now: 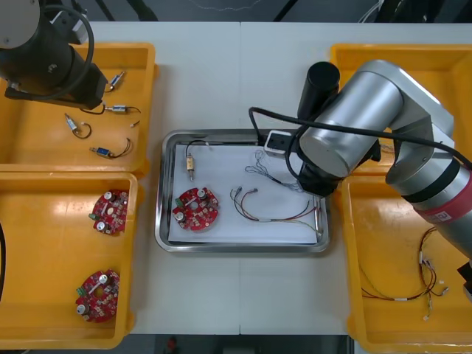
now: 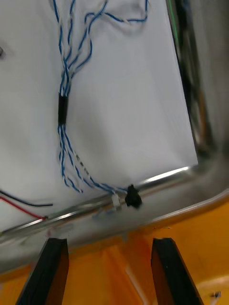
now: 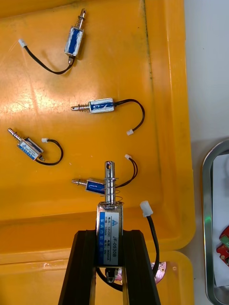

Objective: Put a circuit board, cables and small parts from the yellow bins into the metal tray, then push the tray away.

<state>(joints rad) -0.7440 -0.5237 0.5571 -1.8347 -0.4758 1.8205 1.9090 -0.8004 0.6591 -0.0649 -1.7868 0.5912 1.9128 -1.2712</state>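
Front view: the left arm (image 1: pixel 44 59) hangs over the yellow plastic bin (image 1: pixel 29 147) at the upper left of the frame, where loose small metal parts (image 1: pixel 118 109) with black leads lie. The right arm (image 1: pixel 354 125) reaches over the right side of the shallow metal tray (image 1: pixel 240 248), white inside, at the centre. The tray already holds a round red circuit board (image 1: pixel 196 209) at its lower left, one small metal part (image 1: pixel 190 166) above that, a red and yellow cable (image 1: pixel 265 214) and a twisted blue and white cable (image 1: pixel 269 173). Right wrist view: the right gripper (image 2: pixel 109 243) has its black fingers wide apart with nothing between them, over the tray's rim, the blue and white cable just beyond. Left wrist view: the left gripper (image 3: pixel 110 236) is clamped on the flat sides of a boxy metal part with a blue label (image 3: pixel 109 214), held above the bin floor. A sprung pin juts past the fingertips, and a thin black lead with a white plug (image 3: pixel 151 228) trails beside one finger. The part looks rigid and dense for its size, with smooth sides that could slip. The flat body seems the right place to grip, not the pin or the limp lead.
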